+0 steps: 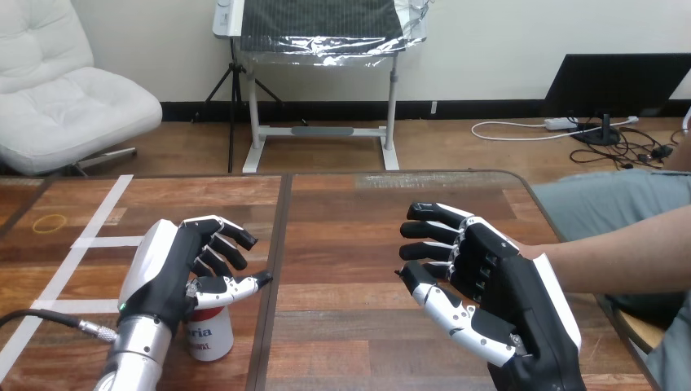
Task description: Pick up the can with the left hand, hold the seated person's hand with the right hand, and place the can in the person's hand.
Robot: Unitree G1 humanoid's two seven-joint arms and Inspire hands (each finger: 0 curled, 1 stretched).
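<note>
**A:** Nearest us, what are the right hand's fingers (430, 232) doing?

**B:** They are loosely bent and fanned apart, pointing left, with nothing between them and the thumb (446, 303). Outward from there, the right hand (499, 285) hovers over the wooden table (358, 244). Its white-shelled back is turned to the person's forearm (619, 261), which reaches in from the right edge and passes behind that back. The person's hand is hidden, so I cannot tell whether the two touch. No finger is seen wrapped round it.

**A:** And the left?

**B:** Its fingers (232, 244) are half curled but slack, the thumb stretched sideways, closing on nothing. The left hand (173, 269) sits right over the red-and-white can (210, 336). The can stands upright on the table under the palm, near the bottom left, its top covered by the hand.

**A:** Why that pose?

**B:** My reading is that the left is lined up above the can to come down for the grasp. The right is spread beside the person's arm, ready to take the hand. Neither hold looks made yet.
</note>
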